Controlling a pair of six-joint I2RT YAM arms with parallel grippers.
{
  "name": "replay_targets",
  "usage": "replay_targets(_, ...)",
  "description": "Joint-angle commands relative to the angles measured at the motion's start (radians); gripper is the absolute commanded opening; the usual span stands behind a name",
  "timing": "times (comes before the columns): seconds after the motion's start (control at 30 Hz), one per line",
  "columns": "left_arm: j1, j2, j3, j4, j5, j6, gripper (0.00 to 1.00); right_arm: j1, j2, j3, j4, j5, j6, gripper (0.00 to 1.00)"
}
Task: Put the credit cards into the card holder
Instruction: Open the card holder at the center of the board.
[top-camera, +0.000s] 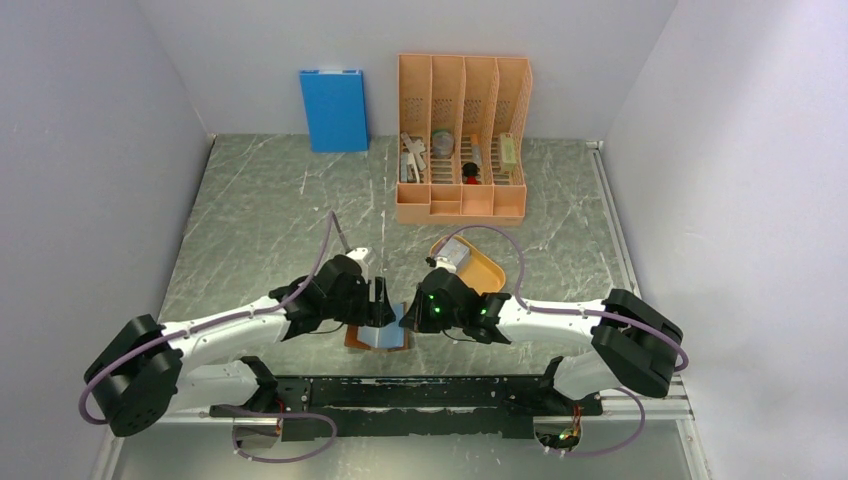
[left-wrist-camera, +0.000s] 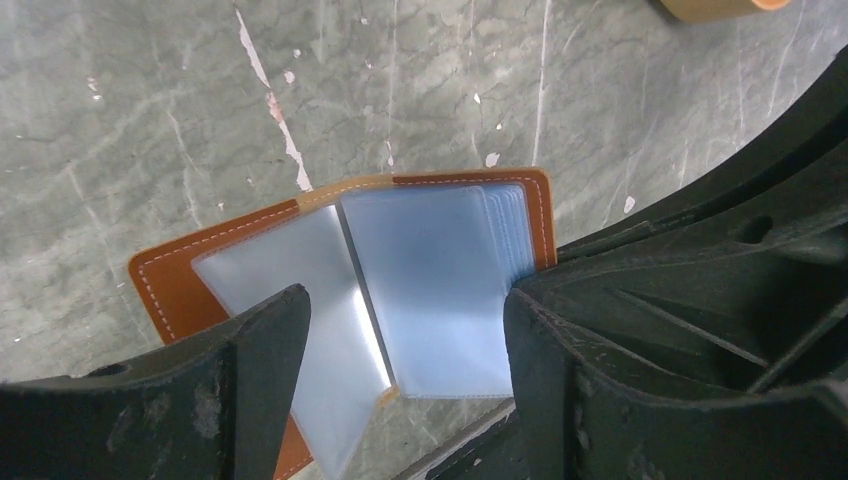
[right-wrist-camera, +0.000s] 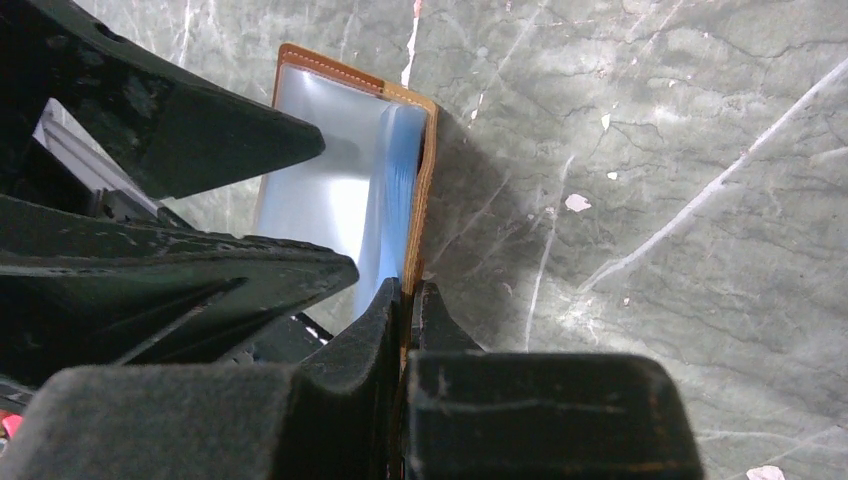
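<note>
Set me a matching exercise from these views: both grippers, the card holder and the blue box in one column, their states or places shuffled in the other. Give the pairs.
Column one
1. left gripper
2. right gripper
3. card holder
4. blue box

Column two
A. stands upright at the back wall
B. lies open on the table
C. shut on a brown leather edge
D. jaws apart above the clear sleeves

Pairs: 1-D, 2-C, 3-B, 4-A.
</note>
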Motion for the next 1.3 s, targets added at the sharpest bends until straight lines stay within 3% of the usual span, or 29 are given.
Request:
replay_targets(0.0, -0.017, 0.032, 0.035, 0.051, 0.036, 0.024, 0.76, 0.004, 0.012, 0.025, -0.004, 0.01, -0.009, 0.0)
replay_targets(0.4, -0.038, 0.087, 0.034, 0.061, 0.021, 0.026, 0.69, 0.005, 0.016, 0.022, -0.002, 0.006, -0.011, 0.0)
replay_targets(1.07, -0.041, 0.131, -0.017, 0.018, -0.083, 0.037, 0.13, 0.004, 0.013, 0.017, -0.01, 0.013, -0.012, 0.0)
replay_targets(1.13, -0.041, 0.114, -0.016, 0.011, -0.096, 0.029, 0.15, 0.004, 0.011, 0.016, -0.012, 0.013, -0.013, 0.0)
replay_targets(1.17, -0.04, 0.094, -0.016, 0.009, -0.1, 0.022, 0.21, 0.004, 0.009, 0.016, -0.014, 0.013, -0.012, 0.0)
replay_targets(1.27, -0.041, 0.009, -0.011, -0.005, -0.112, 0.001, 0.53, 0.004, 0.005, 0.014, -0.014, 0.016, -0.013, 0.0)
